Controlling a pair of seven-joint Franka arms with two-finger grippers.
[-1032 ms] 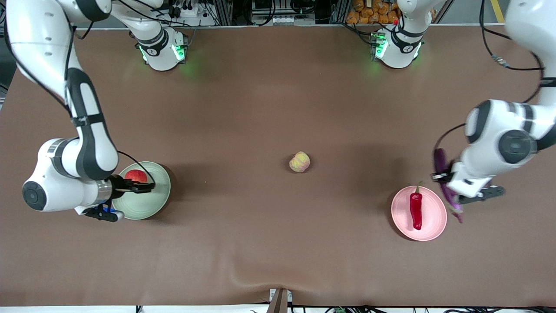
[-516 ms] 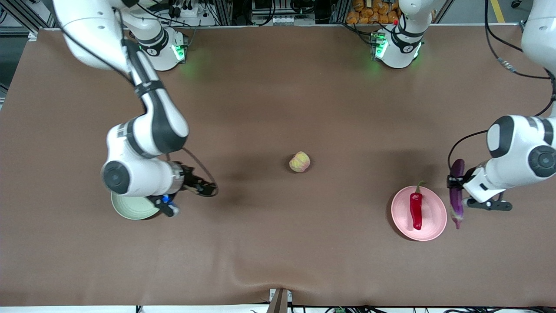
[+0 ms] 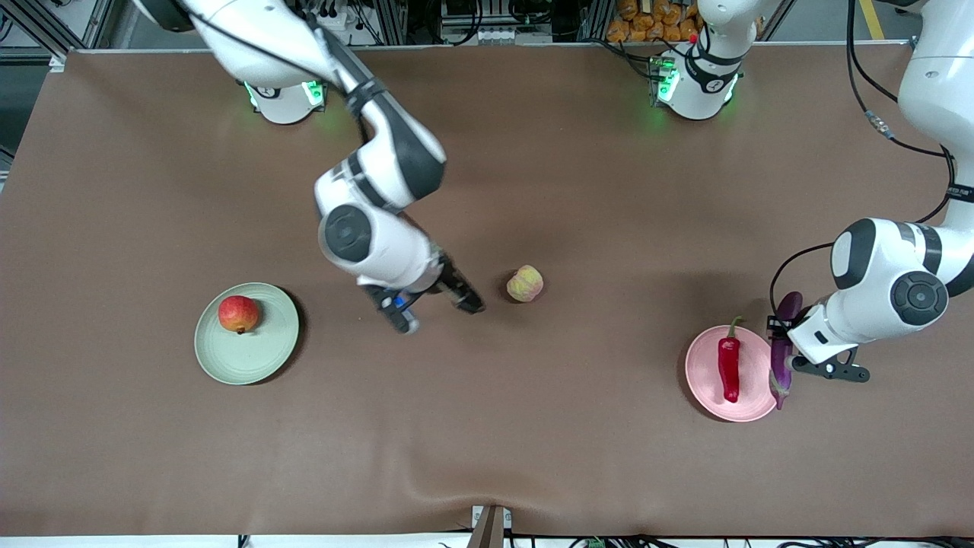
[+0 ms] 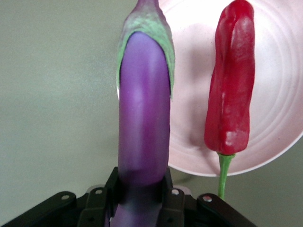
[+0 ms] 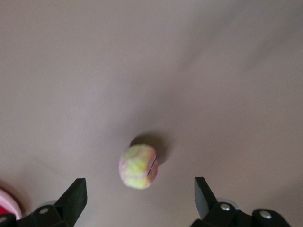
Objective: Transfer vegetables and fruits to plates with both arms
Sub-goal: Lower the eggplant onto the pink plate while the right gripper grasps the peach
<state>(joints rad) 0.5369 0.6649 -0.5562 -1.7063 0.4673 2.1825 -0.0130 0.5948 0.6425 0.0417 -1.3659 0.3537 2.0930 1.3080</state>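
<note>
**Two items plated, two left to land**

Front view: apple [image 3: 237, 314] sits on the green plate [image 3: 255, 358], chili pepper [image 3: 729, 367] on the pink plate [image 3: 708, 396]. Right gripper [image 3: 463, 295] hangs over bare desk [image 3: 487, 457] just beside the pale round fruit [image 3: 525, 283], on the side toward the right arm's end, jaws spread wide and empty. Right arm is clearly the nearer one to that fruit. Left gripper [image 3: 780, 329] is clamped on the eggplant [image 3: 781, 350], held over the pink plate's rim at the left arm's end.

Left wrist view: jaws grip the eggplant's [image 4: 143, 137] stem-free end; its long axis runs straight out from the jaws, parallel to the chili pepper [image 4: 232, 90], green cap over the plate edge [image 4: 279, 137]. My read: a small shift toward the pepper puts it fully over the plate.

Right wrist view: pale fruit [image 5: 138, 166] lies ahead of the open jaws, roughly centred between the fingertips [image 5: 75, 198]. Straight approach should do.
</note>
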